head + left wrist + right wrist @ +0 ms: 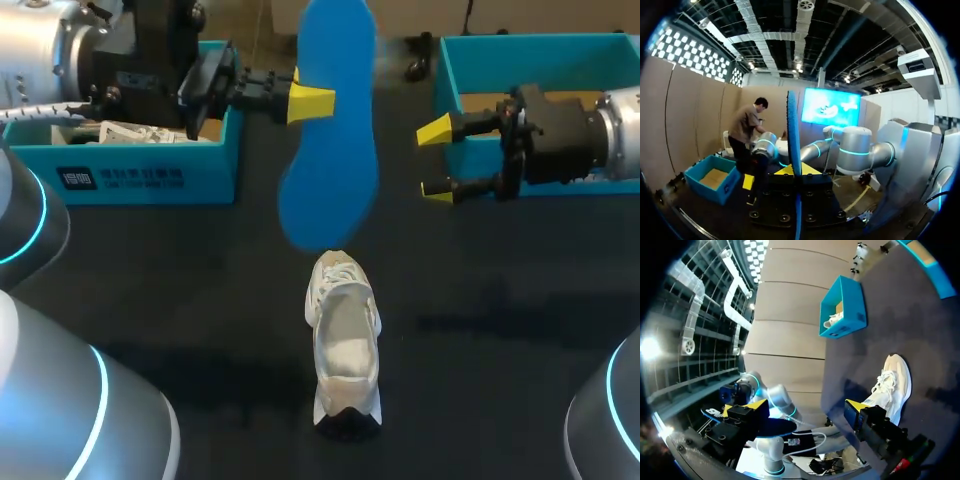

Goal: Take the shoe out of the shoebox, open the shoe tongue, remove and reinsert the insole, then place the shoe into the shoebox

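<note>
The left gripper (pixel 318 104) is clamped on the blue insole (pixel 335 170) near its middle. One yellow tip shows against the insole's left edge, and the other is hidden behind it. In the head view the insole hangs lengthwise above the white shoe (pixel 345 340), which stands alone on the dark table (pixel 200 280) at the near middle, toe to the far side. Judging by that, the insole is out and held high beyond the shoe's toe, not yet over the opening. The right gripper (pixel 436 160) hovers to the right of the insole with its fingers spread and nothing between them (free, I would guess, to steady the shoe or spread the tongue). The left shoebox (pixel 140 178) sits far left with something white inside, and the right shoebox (pixel 450 80) is at far right.

The left wrist view shows the insole edge-on, a thin blue blade rising out from between that gripper's fingers, so the grip is across its flat faces. That would explain why it hangs straight.

In the right wrist view the two yellow tips stand wide apart with nothing between them. The shoe lies beyond the right-hand finger, well clear of it, its laces and mouth facing upward. That mouth looks open enough to take the insole's tip first.
</note>
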Robot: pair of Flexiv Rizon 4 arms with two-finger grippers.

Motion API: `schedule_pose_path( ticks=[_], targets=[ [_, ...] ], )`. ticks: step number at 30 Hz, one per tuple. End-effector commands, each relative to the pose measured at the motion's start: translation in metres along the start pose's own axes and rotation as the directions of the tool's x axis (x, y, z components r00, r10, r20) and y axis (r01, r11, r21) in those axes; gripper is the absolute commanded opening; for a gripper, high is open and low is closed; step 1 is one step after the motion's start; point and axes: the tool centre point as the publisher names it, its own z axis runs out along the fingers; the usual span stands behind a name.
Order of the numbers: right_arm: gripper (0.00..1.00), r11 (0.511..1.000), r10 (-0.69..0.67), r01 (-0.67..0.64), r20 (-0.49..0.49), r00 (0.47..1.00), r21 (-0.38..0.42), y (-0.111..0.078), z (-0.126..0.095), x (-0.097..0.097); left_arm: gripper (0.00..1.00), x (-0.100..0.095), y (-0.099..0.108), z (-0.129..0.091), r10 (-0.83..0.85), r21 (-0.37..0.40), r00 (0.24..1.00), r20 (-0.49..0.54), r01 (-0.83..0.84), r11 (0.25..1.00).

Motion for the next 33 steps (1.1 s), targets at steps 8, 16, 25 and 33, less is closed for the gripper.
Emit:
schedule_pose_path(
  ticks=[8,16,25,33],
  targets=[
    [1.00,1.000,0.000,0.000,0.002,1.000,0.001,0.001,0.002,0.000,0.00,-0.030,-0.012,-0.020,0.749,-0.297,0.660,-0.054,-0.727,0.619],
    [1.00,1.000,0.000,0.000,0.002,1.000,0.001,0.001,0.002,0.000,0.00,-0.045,0.011,-0.034,0.958,-0.323,0.157,-0.239,-0.944,0.074],
    [1.00,1.000,0.000,0.000,0.002,1.000,0.001,0.001,0.002,0.000,0.00,-0.052,0.014,-0.034,0.957,-0.354,0.142,-0.255,-0.934,0.044],
    [1.00,1.000,0.015,-0.015,-0.024,1.000,-0.007,0.008,0.002,0.001,0.00,-0.049,0.005,-0.033,0.971,-0.285,-0.174,-0.161,-0.934,-0.215]
  ],
)
